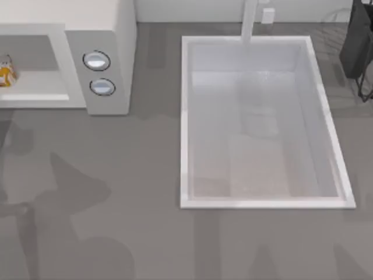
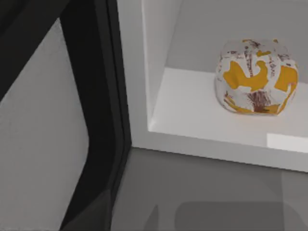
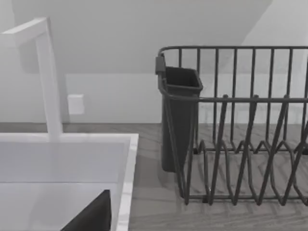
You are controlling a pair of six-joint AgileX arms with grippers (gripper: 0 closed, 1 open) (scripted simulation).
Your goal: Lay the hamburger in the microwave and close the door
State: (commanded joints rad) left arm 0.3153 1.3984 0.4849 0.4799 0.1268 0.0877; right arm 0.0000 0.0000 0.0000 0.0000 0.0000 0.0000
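Note:
The hamburger, a rounded white bundle with orange-yellow print, lies on the floor of the microwave cavity, well inside the opening. In the top view the hamburger shows at the far left edge of the picture. The door stands open, its grey window and dark frame close to my left wrist camera, beside the cavity's hinge-side wall. A dark part of my left gripper sits low against the door's frame. Near the sink, a dark part of my right gripper shows, holding nothing that I can see.
Two round silver-blue knobs sit on the microwave's side panel. A large white sink with a faucet takes up the middle and right of the counter. A dark dish rack with a cutlery cup stands at the back right.

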